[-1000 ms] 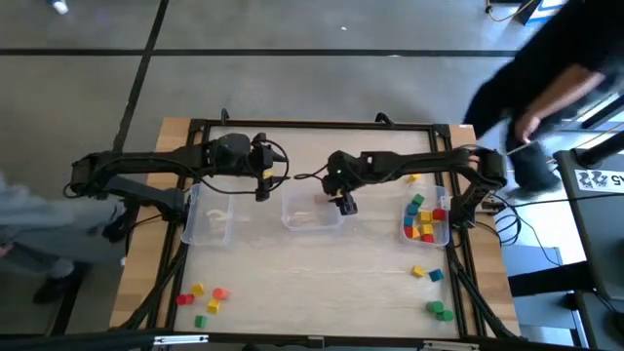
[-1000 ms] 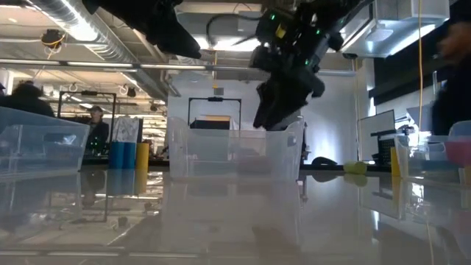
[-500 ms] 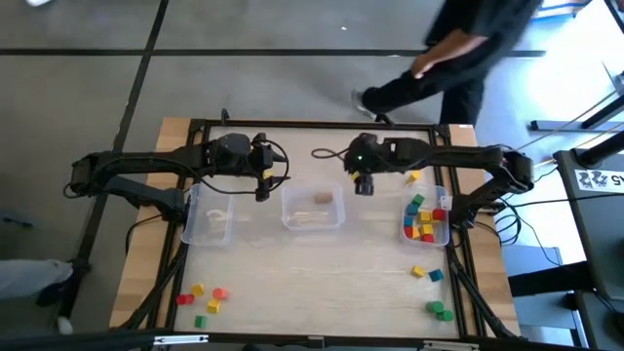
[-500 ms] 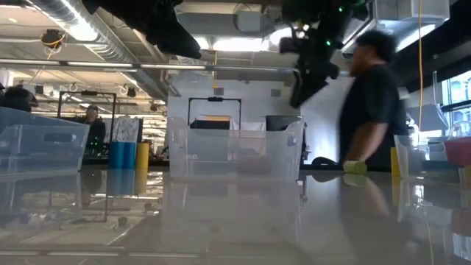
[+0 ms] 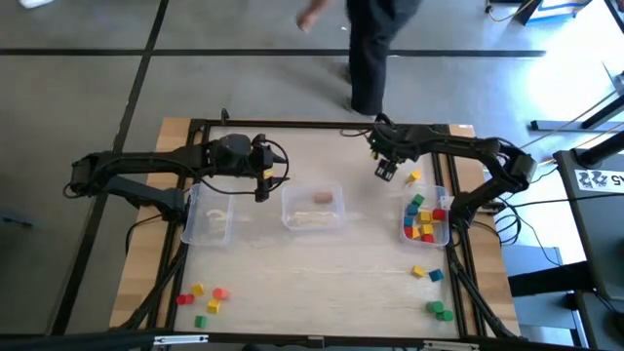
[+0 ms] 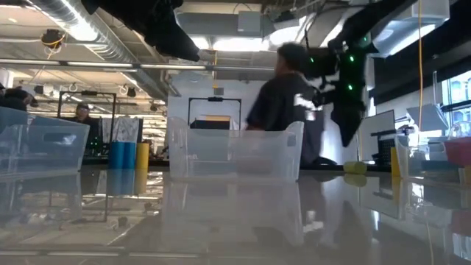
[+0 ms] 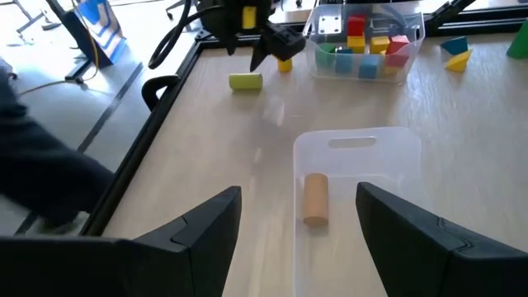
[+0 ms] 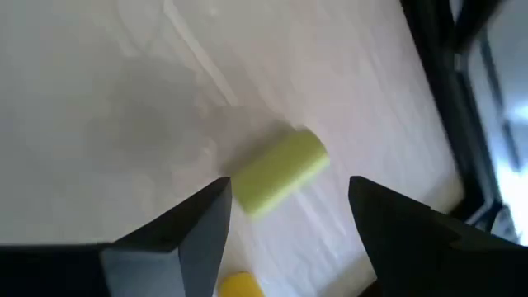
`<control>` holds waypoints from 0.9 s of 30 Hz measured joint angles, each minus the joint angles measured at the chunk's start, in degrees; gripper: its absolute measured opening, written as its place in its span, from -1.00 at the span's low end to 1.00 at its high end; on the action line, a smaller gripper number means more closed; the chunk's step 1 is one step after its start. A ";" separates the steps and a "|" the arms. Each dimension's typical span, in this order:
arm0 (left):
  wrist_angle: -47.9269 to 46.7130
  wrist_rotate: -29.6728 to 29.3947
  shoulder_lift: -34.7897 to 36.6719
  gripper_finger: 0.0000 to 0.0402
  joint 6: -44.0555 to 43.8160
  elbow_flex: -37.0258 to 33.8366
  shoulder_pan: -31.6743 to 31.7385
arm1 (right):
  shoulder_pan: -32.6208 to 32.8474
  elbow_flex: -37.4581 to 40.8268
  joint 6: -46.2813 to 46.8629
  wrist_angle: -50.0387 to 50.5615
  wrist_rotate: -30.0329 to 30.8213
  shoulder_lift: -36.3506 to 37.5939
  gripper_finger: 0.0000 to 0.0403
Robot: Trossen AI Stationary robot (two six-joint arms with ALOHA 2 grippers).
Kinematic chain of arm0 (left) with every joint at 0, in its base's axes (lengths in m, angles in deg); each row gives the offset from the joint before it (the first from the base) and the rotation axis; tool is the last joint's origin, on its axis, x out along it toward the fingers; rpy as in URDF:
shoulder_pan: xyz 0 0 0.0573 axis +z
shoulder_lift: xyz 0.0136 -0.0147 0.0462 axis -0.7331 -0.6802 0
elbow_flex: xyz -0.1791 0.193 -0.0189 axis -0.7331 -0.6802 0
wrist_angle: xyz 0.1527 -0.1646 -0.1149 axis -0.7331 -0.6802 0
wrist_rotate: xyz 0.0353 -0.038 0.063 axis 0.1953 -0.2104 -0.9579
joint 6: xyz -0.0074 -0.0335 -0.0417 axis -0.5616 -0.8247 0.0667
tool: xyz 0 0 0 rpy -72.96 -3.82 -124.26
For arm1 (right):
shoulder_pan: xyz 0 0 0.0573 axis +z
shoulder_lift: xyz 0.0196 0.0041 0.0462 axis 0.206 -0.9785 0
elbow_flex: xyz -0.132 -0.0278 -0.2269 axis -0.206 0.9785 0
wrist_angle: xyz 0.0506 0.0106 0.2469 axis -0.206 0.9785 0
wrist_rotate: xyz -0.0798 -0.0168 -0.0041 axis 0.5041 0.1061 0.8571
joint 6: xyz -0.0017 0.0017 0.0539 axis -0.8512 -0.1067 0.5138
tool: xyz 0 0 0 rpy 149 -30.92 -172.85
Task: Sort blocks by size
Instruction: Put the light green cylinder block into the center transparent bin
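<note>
Grey floor (image 5: 88, 68) fills my upper frame; a person (image 6: 283, 110) stands centre, ceiling lights (image 6: 235, 44) above.

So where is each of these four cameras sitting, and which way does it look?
High: overhead, straight down; both arms, left gripper, right gripper.
Low: table height, across middle bin; arms overhead.
Left wrist: past own open fingers at tan cylinder.
Right wrist: past own fingers at yellow-green cylinder.
Shared: both wrists see that cylinder.
</note>
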 joint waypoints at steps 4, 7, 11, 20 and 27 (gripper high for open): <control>0.00 0.00 0.00 0.18 0.02 0.00 0.00 | -2.87 3.27 4.02 -2.60 -0.86 -0.01 0.23; 0.00 0.00 0.00 0.18 0.02 0.00 0.00 | -4.09 5.39 4.97 -6.07 -2.98 -0.01 0.23; 0.00 0.00 0.00 0.18 0.02 0.00 0.00 | -4.89 7.68 5.60 -10.18 -4.03 -0.01 0.23; 0.07 0.00 0.00 0.18 0.04 0.00 0.00 | -6.40 13.12 6.92 -17.59 -6.39 -0.03 0.23; 0.05 0.00 0.00 0.18 -0.09 0.00 0.00 | -6.24 14.13 6.62 -18.63 -7.77 -0.39 0.15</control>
